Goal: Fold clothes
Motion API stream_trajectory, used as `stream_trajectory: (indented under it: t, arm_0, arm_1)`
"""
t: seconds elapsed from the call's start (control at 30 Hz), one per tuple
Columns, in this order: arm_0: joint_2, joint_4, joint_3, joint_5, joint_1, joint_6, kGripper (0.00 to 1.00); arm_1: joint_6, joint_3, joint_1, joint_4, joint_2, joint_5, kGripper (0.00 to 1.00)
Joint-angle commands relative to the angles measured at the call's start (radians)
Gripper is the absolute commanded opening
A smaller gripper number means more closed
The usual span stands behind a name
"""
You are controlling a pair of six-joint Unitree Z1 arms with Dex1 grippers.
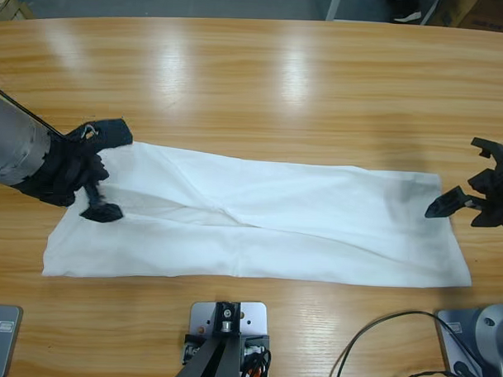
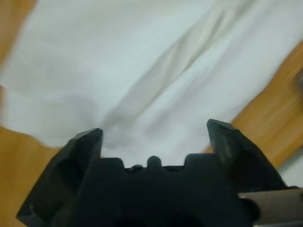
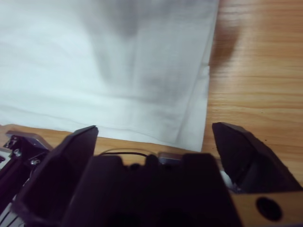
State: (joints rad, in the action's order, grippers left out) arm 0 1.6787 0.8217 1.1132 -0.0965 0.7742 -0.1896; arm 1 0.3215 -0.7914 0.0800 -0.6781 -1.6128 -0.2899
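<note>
Now a white shirt lies folded into a long band across the middle of the table. Over its left end hangs the left gripper, jaws apart; past its right end, the right gripper spreads wide, holding nothing.

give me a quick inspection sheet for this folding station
surface: long wooden table, glossy with light glare.
job's things: one white garment folded into a long flat band across the table, a crease running along it.
clutter: nothing seen.
grippers: left tool open, over the garment's left end; right tool open, at the garment's right end, holding nothing.
cables: black cable looping along the table's front edge, bottom right.
surroundings: grey floor beyond the far edge; cardboard boxes at top right.
</note>
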Motion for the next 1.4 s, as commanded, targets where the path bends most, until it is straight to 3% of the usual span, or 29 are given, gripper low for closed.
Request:
stream_trajectory:
  t: [0.03, 0.47, 0.6, 0.63, 0.67, 0.7, 1.17, 1.2, 1.23, 1.4]
  arm_0:
    - [0.144, -0.013, 0.046, -0.088, 0.010, -0.338, 0.663]
    - [0.265, -0.046, 0.068, -0.052, 0.010, -0.344, 0.652]
    - [0.269, -0.046, 0.063, -0.057, 0.008, -0.345, 0.476]
    - [0.268, -0.045, 0.063, -0.061, 0.008, -0.345, 0.334]
    - [0.267, -0.044, 0.064, -0.062, 0.008, -0.343, 0.093]
    - [0.265, -0.043, 0.063, -0.063, 0.008, -0.338, 0.000]
    - [0.241, -0.041, 0.013, -0.053, 0.008, -0.300, 0.006]
    - [0.234, -0.036, 0.008, -0.054, 0.008, -0.300, 0.251]
    - [0.227, -0.031, 0.004, -0.054, 0.008, -0.300, 0.352]
    - [0.222, -0.021, -0.006, -0.046, 0.008, -0.293, 0.351]
  arm_1:
    - [-0.010, 0.027, -0.016, 0.015, 0.012, -0.015, 1.000]
    - [-0.005, 0.029, -0.016, 0.023, 0.004, -0.011, 1.000]
    - [-0.002, 0.031, -0.016, 0.026, 0.004, -0.011, 0.997]
    - [-0.002, 0.031, -0.016, 0.028, 0.004, -0.011, 0.996]
    - [-0.001, 0.033, -0.016, 0.031, 0.004, -0.011, 0.996]
    - [0.000, 0.034, -0.016, 0.034, 0.004, -0.011, 0.996]
    - [0.008, 0.041, -0.016, 0.043, 0.010, -0.011, 0.991]
    - [0.008, 0.041, -0.016, 0.043, 0.012, -0.011, 0.991]
    - [0.008, 0.042, -0.016, 0.044, 0.013, -0.011, 0.991]
    - [0.008, 0.047, -0.016, 0.046, 0.024, -0.012, 0.987]
